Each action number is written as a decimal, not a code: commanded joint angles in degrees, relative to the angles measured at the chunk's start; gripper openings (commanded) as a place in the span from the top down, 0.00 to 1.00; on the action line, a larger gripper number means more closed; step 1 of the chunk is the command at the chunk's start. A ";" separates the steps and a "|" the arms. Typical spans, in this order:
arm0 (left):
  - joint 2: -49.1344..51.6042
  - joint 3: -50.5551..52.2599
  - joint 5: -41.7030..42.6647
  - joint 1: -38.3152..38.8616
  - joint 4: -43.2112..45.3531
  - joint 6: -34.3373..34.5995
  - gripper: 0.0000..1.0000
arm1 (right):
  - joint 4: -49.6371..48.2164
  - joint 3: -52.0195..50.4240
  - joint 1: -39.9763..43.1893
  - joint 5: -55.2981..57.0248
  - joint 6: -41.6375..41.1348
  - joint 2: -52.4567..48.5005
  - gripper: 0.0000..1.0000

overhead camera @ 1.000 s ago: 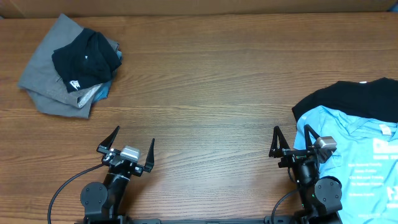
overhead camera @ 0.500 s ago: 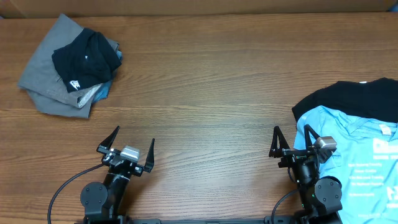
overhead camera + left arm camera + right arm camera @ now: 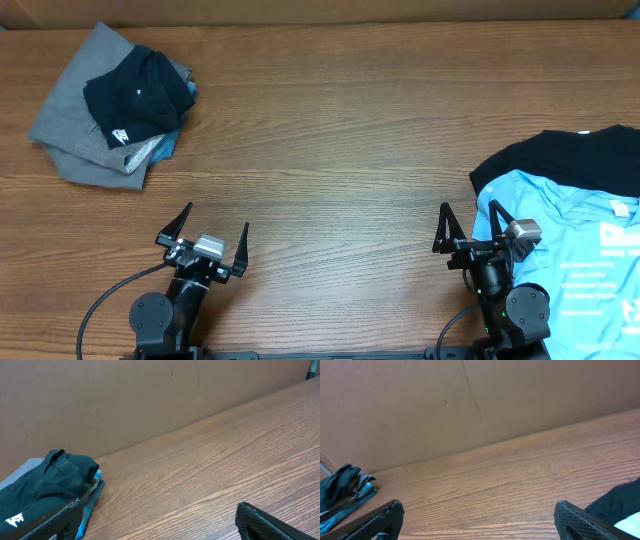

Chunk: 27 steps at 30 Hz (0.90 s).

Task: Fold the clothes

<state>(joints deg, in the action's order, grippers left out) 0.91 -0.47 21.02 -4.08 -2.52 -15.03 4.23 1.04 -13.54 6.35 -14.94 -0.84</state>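
Two overhead: grey pile (image 3: 68,125), blue pile (image 3: 572,250); left wrist, grey only.

Bare brown wooden table (image 3: 330,150) gives wide passage between the crumpled grey-black shirt heap (image 3: 115,100), far left, and the flat blue-black shirts (image 3: 570,230), right.

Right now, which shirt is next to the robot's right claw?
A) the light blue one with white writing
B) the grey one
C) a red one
A: the light blue T-shirt lies spread right beside the open right claw, over a black T-shirt, while the grey T-shirt sits far off to the left.
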 commanded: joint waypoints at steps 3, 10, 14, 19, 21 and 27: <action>-0.59 0.20 1.90 0.55 0.04 -0.48 0.00 | -0.35 -0.59 0.00 -0.72 -0.15 0.57 0.00; -0.59 0.15 7.96 0.57 2.29 17.09 0.00 | -0.61 -0.52 0.02 -13.62 -0.15 0.57 0.00; -0.59 -0.52 12.20 0.57 7.10 20.15 0.00 | -0.96 1.27 0.02 -22.73 -0.37 0.55 0.00; -0.52 -7.76 10.38 0.57 0.57 20.13 0.00 | 6.97 8.26 0.02 -30.12 -3.34 -0.83 0.00; 0.11 -11.56 7.08 0.57 -4.07 19.54 0.00 | 11.17 11.41 0.02 -30.01 -3.28 -2.51 0.00; 9.09 -25.97 2.45 0.57 -17.77 19.32 0.00 | 19.93 23.76 0.02 -29.99 -3.15 -14.36 0.00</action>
<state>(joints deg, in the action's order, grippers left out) 4.69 -18.70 27.31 -4.08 -16.12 3.33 22.37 18.09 -13.54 -22.28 -17.67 -9.50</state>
